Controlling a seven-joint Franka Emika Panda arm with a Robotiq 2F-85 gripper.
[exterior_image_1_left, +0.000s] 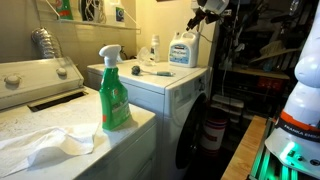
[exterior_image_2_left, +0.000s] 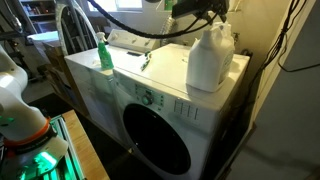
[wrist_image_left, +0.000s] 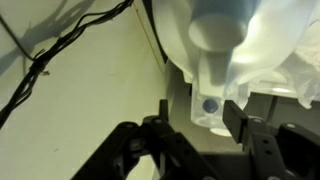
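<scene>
A large white detergent jug (exterior_image_1_left: 183, 50) stands on top of a white front-loading machine (exterior_image_1_left: 185, 95), near its back edge; it also shows in an exterior view (exterior_image_2_left: 210, 60). My gripper (exterior_image_1_left: 205, 8) hangs just above the jug, and its dark body shows at the top of an exterior view (exterior_image_2_left: 188, 10). In the wrist view the gripper (wrist_image_left: 198, 108) is open. Its two black fingers stand on either side of a translucent part of the jug (wrist_image_left: 230, 50) with a blue spot. Nothing is held.
A green spray bottle (exterior_image_1_left: 115, 90) stands on the near machine beside a crumpled white cloth (exterior_image_1_left: 50, 145); it also shows in an exterior view (exterior_image_2_left: 104, 55). A small white bottle (exterior_image_1_left: 153, 50) stands near the jug. Black cables (wrist_image_left: 60, 55) run along the wall.
</scene>
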